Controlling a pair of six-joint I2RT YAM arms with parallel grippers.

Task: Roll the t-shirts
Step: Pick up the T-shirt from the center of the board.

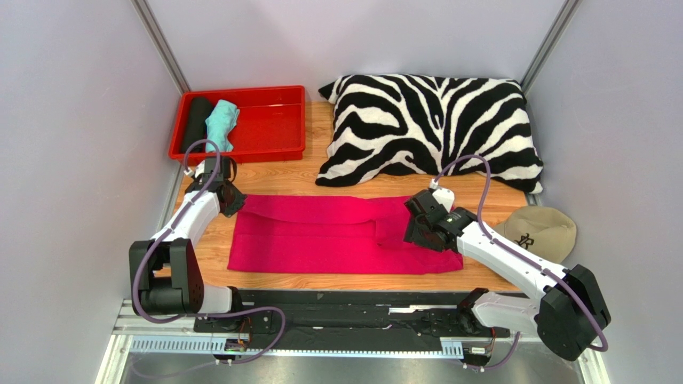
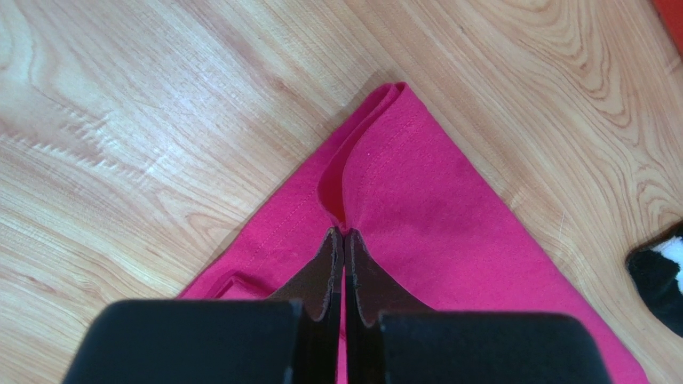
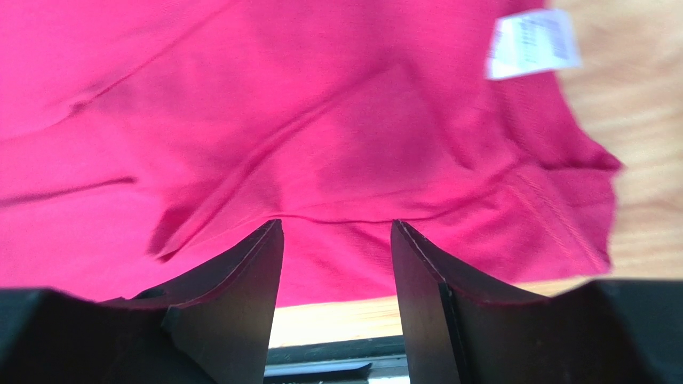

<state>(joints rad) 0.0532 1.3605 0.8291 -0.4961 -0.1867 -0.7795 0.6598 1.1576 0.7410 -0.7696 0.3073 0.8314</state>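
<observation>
A magenta-pink t-shirt (image 1: 321, 236) lies folded into a long strip across the wooden table. My left gripper (image 1: 234, 200) sits at the strip's far left corner. In the left wrist view it (image 2: 345, 234) is shut on a raised pinch of the pink cloth (image 2: 417, 200). My right gripper (image 1: 417, 234) hovers over the right end of the strip. Its jaws (image 3: 337, 228) stand open with nothing between them, and the pink fabric (image 3: 264, 128) with its white label (image 3: 533, 42) spreads beyond them. A teal roll (image 1: 220, 124) and a black roll (image 1: 195, 120) lie in the red tray.
The red tray (image 1: 272, 91) stands at the back left. A zebra-striped pillow (image 1: 433, 128) fills the back right, close behind the shirt. A beige cap (image 1: 537, 232) rests at the right edge beside my right arm. Grey walls close in both sides.
</observation>
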